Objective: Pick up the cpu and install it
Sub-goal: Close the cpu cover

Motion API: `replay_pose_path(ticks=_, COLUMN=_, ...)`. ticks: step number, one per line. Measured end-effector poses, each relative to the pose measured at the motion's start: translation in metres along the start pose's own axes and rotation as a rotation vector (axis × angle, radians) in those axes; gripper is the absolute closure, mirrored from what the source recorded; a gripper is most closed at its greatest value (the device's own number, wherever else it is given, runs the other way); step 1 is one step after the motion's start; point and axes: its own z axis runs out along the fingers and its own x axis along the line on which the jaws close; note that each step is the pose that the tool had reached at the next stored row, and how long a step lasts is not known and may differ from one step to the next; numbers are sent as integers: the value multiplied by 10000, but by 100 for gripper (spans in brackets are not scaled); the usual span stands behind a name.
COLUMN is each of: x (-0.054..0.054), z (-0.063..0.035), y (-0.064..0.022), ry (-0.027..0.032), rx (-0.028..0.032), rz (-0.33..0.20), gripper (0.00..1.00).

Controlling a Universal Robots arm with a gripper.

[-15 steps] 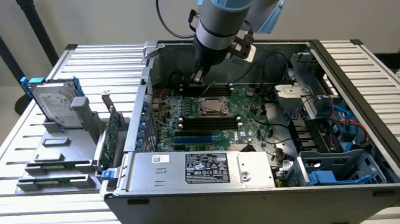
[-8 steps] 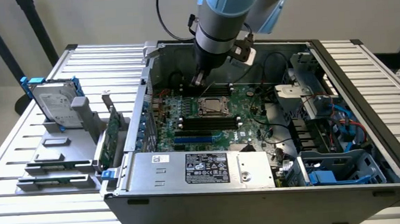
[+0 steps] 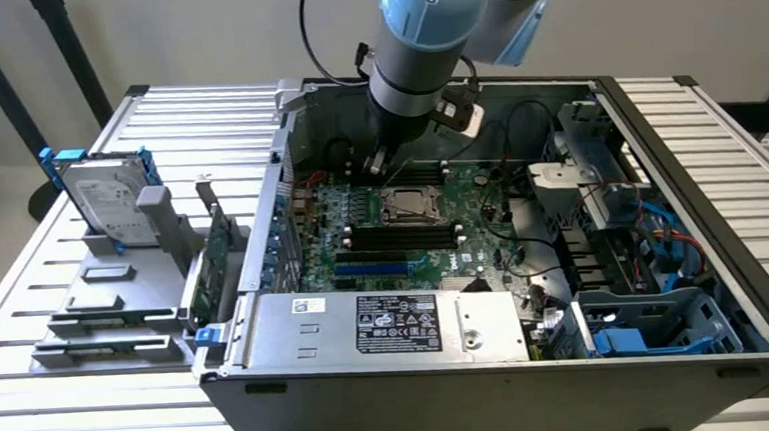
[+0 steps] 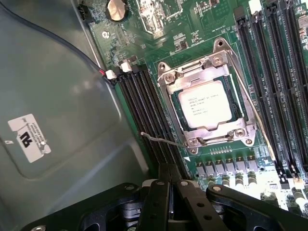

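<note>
The cpu (image 3: 408, 206) (image 4: 207, 103) is a small square chip with a silver-grey top. It lies flat in the motherboard socket, framed by the metal retention bracket (image 4: 168, 79). My gripper (image 3: 378, 166) (image 4: 168, 185) hangs inside the open computer case, just above the board and a little toward the case's back wall from the cpu. Its black fingers (image 4: 159, 202) are pressed together with nothing between them. It does not touch the cpu.
Black memory slots (image 4: 144, 110) run beside the socket, and the grey case wall (image 4: 57, 96) is close by. On a stand outside the case at the exterior view's left are a hard drive with blue rails (image 3: 106, 197) and a green card (image 3: 214, 256). The power supply (image 3: 391, 325) fills only the left part of the case front.
</note>
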Motion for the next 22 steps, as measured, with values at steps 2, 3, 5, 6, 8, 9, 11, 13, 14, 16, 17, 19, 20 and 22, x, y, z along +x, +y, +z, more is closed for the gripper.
replay_pose_path(ticks=2, x=-15, z=32, y=4, ry=2, rx=-6, rz=-3, gripper=89)
replay_pose_path(ticks=3, x=-23, z=49, y=6, ry=4, rx=-13, rz=-6, gripper=89)
replay_pose_path(ticks=5, x=-37, z=82, y=14, ry=9, rx=-23, rz=-13, gripper=89)
replay_pose_path(ticks=6, x=-44, z=98, y=17, ry=10, rx=-26, rz=-14, gripper=89)
replay_pose_path(ticks=8, x=-58, z=132, y=25, ry=5, rx=-31, rz=-14, gripper=89)
replay_pose_path(ticks=9, x=-64, z=148, y=29, ry=2, rx=-33, rz=-15, gripper=89)
replay_pose_path(ticks=11, x=-74, z=182, y=36, ry=-15, rx=-42, rz=-12, gripper=89)
replay_pose_path(ticks=13, x=-78, z=213, y=41, ry=-68, rx=-64, rz=-6, gripper=89)
replay_pose_path(ticks=14, x=-77, z=224, y=42, ry=-94, rx=-75, rz=-4, gripper=89)
replay_pose_path(ticks=16, x=-73, z=236, y=42, ry=-119, rx=-86, rz=-2, gripper=89)
replay_pose_path(ticks=17, x=-71, z=239, y=41, ry=-132, rx=-91, rz=-1, gripper=89)
replay_pose_path(ticks=19, x=-65, z=245, y=39, ry=-149, rx=-100, rz=2, gripper=89)
replay_pose_path(ticks=20, x=-61, z=248, y=38, ry=-157, rx=-104, rz=3, gripper=89)
replay_pose_path(ticks=22, x=-52, z=257, y=35, ry=-176, rx=-112, rz=5, gripper=89)
